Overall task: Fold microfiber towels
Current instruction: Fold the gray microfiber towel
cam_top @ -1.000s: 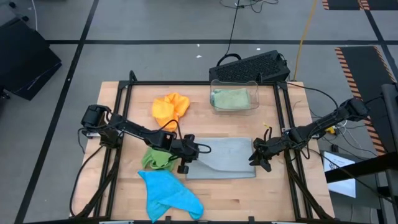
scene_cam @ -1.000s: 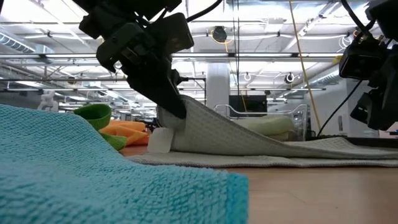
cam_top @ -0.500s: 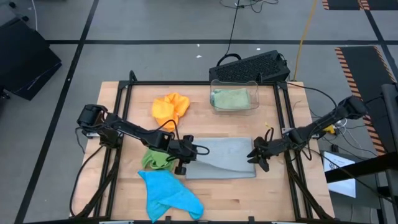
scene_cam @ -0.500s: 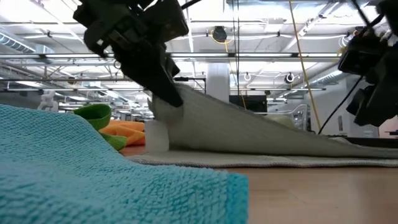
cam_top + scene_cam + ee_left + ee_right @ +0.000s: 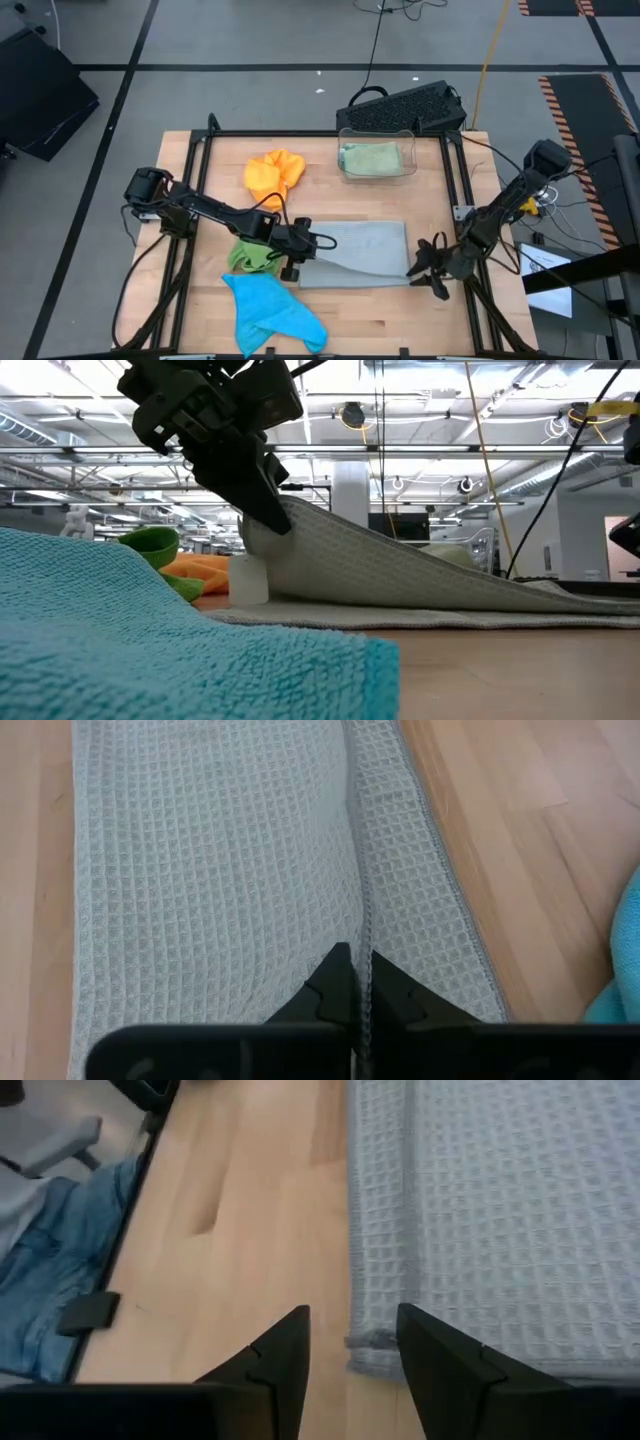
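Closest to the front edge of the counter (image 5: 380, 305) lies a blue towel (image 5: 270, 310), all bunched up. Just behind it sits a bright green towel (image 5: 250, 256) in a lump.

Next comes the grey towel (image 5: 360, 252), folded over on itself in the middle of the counter. The left claw (image 5: 303, 247) is pinched shut on the grey towel's left edge and holds that edge up in the air, so the cloth slopes down to the counter. A small white tag (image 5: 248, 580) hangs under the lifted edge. The right claw (image 5: 428, 268) is open, holds nothing, and sits low by the towel's front right corner, just beside it.

Farther back is an orange towel (image 5: 275, 172) in a heap, and a pale green towel (image 5: 370, 158) rests inside a clear bin (image 5: 378, 132).

What could go wrong? Only one edge is held. If the left claw pulls across, the free side could drag along and the fold would come out crooked. The thin pinch could also slip off. The right claw might grab beside the corner and miss it.
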